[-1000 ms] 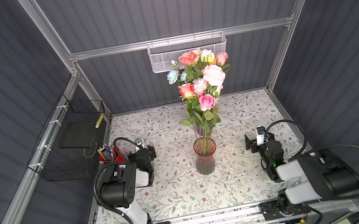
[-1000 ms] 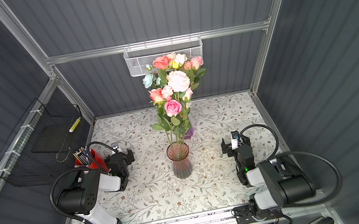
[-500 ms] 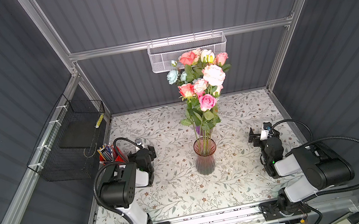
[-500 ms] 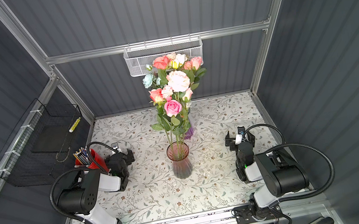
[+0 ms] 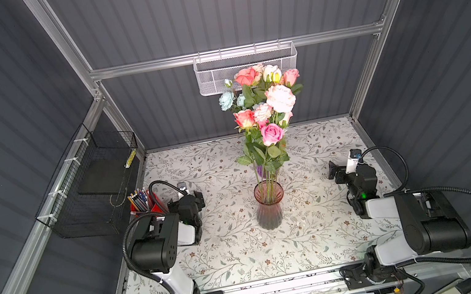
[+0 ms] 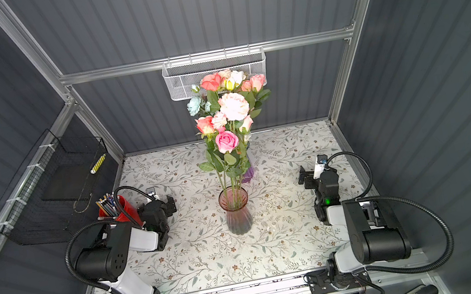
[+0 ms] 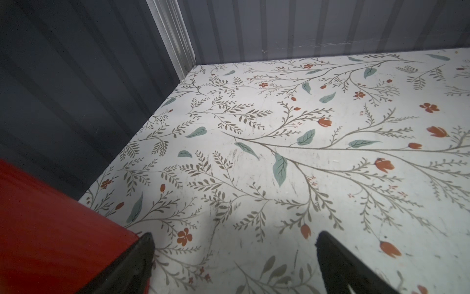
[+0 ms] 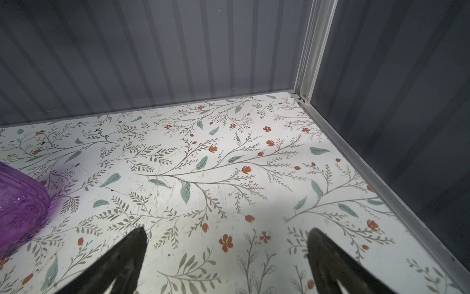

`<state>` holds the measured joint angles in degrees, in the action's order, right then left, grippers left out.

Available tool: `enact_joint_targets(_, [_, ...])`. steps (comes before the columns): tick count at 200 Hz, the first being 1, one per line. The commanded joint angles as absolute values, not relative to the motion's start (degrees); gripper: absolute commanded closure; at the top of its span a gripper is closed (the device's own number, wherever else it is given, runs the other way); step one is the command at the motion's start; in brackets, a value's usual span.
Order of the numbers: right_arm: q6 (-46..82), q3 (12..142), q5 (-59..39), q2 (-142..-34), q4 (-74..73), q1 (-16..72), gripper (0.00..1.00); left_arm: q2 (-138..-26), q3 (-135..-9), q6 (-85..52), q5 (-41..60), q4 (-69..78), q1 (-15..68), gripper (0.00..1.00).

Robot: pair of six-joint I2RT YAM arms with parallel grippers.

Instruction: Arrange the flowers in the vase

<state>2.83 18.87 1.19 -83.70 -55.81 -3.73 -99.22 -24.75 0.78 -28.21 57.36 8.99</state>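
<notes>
Pink glass vase [image 5: 270, 205] mid-table holds the flowers [image 5: 263, 107] upright, none lying loose; right claw [image 8: 226, 236] has eased away from it over the last second, left claw [image 7: 234, 239] unmoved, both spread wide and empty, so arranging looks finished, arms parking.

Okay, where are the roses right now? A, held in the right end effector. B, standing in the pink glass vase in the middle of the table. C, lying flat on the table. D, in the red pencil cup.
B: in both top views the green stems of the flowers run down into the mouth of the pink vase, and the right end effector is open and empty.
</notes>
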Motion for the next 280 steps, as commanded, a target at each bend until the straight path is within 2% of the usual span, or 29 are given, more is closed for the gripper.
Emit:
enact_joint_targets(1, [3.36,18.72,0.05,-83.49,-55.55,-3.78,0.01,-98.88,-25.05,-0.04,-27.87,57.48,8.76,0.00])
enact_joint_targets(280, [2.94,18.62,0.81,-83.50,-55.73,-3.16,0.01,-98.88,-25.05,0.00,-27.86,57.48,8.77,0.00])
